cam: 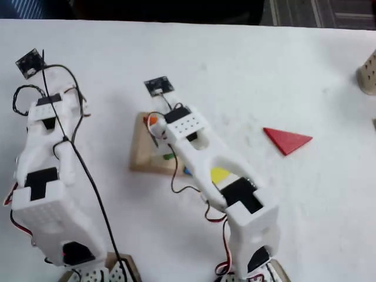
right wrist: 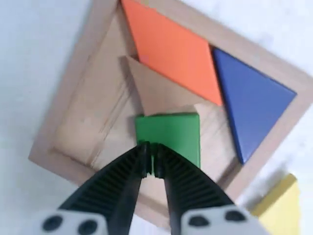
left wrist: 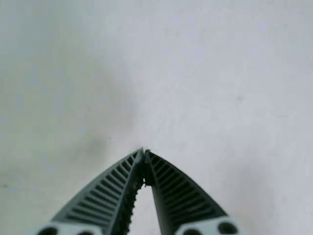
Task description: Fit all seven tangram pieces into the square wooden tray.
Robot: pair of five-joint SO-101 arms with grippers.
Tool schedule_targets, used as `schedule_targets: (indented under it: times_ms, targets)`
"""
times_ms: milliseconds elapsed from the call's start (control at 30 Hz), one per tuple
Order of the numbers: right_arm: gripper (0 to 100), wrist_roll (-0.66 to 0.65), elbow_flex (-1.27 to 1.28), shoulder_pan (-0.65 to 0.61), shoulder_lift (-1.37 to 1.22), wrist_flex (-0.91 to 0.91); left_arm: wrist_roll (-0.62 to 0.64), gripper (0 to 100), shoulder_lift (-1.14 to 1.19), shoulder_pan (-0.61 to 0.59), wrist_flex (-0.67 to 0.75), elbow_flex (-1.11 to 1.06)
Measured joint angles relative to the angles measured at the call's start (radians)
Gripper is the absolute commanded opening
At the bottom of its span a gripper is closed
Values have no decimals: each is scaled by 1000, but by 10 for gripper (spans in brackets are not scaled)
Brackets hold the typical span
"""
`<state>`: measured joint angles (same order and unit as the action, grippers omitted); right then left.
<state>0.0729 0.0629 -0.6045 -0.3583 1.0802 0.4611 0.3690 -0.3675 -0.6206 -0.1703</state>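
The square wooden tray [right wrist: 73, 105] lies under my right arm [cam: 200, 153], and its left rim [cam: 140, 154] shows in the high view. In it sit an orange parallelogram [right wrist: 173, 46], a blue triangle [right wrist: 249, 98], a pale wood-coloured triangle [right wrist: 161, 93] and a green square [right wrist: 171, 134]. My right gripper [right wrist: 150, 149] is shut, its tips at the green square's edge. A yellow piece [right wrist: 281, 205] lies on the table just outside a tray corner. A red triangle [cam: 288, 141] lies alone to the right. My left gripper [left wrist: 143, 155] is shut over bare white table.
The left arm [cam: 47, 170] stands at the table's left with black cables hanging across it. A wooden block with holes [cam: 368, 73] sits at the far right edge. Open white table stretches between the tray and the red triangle.
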Motion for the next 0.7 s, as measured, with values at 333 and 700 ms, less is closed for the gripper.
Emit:
schedule_targets:
  times_ms: [333, 700]
  targets:
    - [18, -41, 84, 141, 247, 203, 0, 22, 0, 0, 0, 0]
    - [18, -117, 365, 219, 259, 55, 0, 22, 0, 0, 0, 0]
